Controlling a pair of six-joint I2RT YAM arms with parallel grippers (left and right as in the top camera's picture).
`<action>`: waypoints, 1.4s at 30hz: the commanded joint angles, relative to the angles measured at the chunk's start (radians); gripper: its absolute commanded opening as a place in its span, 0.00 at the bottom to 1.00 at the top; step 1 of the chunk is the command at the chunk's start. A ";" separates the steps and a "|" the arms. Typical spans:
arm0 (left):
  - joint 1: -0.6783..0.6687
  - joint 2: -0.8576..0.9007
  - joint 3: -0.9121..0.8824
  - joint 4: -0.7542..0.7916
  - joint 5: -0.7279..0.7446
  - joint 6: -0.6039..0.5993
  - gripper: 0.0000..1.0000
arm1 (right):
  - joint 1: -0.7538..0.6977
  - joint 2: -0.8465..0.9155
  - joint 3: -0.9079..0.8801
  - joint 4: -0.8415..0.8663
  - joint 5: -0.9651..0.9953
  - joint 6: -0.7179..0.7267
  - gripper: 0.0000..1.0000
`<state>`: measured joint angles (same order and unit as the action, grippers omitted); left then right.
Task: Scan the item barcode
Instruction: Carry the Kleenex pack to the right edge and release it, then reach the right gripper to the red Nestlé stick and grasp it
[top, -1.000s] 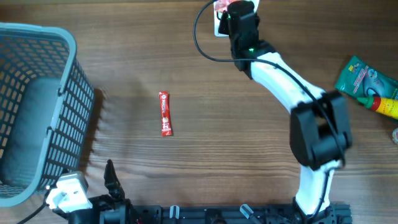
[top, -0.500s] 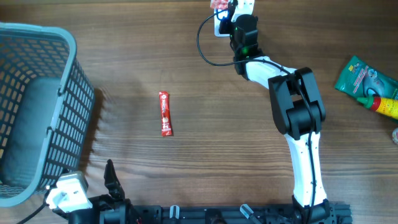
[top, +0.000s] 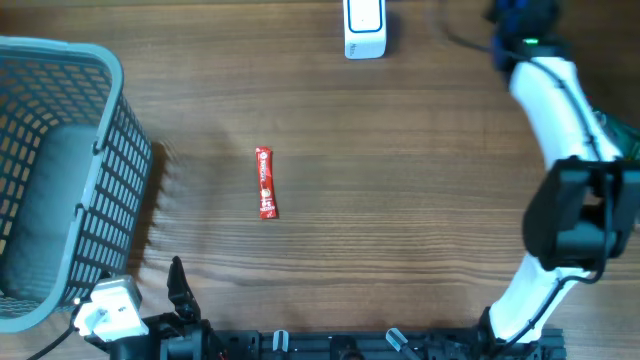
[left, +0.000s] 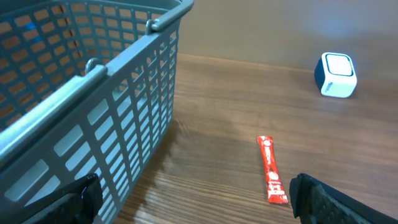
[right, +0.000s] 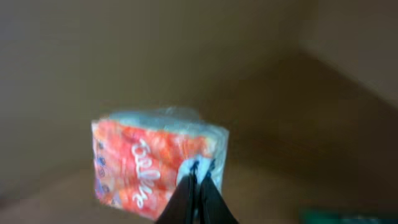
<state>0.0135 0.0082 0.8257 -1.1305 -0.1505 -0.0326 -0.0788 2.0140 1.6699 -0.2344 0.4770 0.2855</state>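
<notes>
Wooden table (top: 400, 200) takes up pretty much the whole overhead shot. The biggest thing on it is the grey mesh basket (top: 125, 200) parked at the left edge, which also fills the left half of the left wrist view. Next is the right arm (top: 560, 110), white and black, running up the right side with its wrist at the far top edge, off to the right of the scanner.

The left claw (left: 196, 193) sits low at the near left corner beside the basket, with its jaws spread wide and nothing in them.

The right claw (right: 198, 174) is pinched closed on a corner of the tissue pack (right: 155, 162), an orange wrapper with white script, held up in the air. It's blurry, and I can't see a barcode on the side that shows.

The scanner (top: 364, 28), a small white and blue box, stands at the far middle edge of the table. The red sachet (top: 265, 182) is the smallest thing, lying flat mid-table, between the basket and the scanner and well apart from both.
</notes>
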 joint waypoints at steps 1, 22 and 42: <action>0.005 -0.003 0.002 0.003 0.005 -0.006 1.00 | -0.214 0.012 -0.010 -0.179 0.052 0.220 0.04; 0.005 -0.003 0.002 0.003 0.005 -0.006 1.00 | -0.496 -0.234 -0.051 -0.299 -1.324 0.323 1.00; 0.005 -0.003 0.002 0.003 0.005 -0.006 1.00 | 0.937 -0.065 -0.060 -0.454 -0.425 0.238 0.92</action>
<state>0.0135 0.0082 0.8257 -1.1294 -0.1509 -0.0326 0.8085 1.8404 1.6131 -0.7185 -0.0277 0.5262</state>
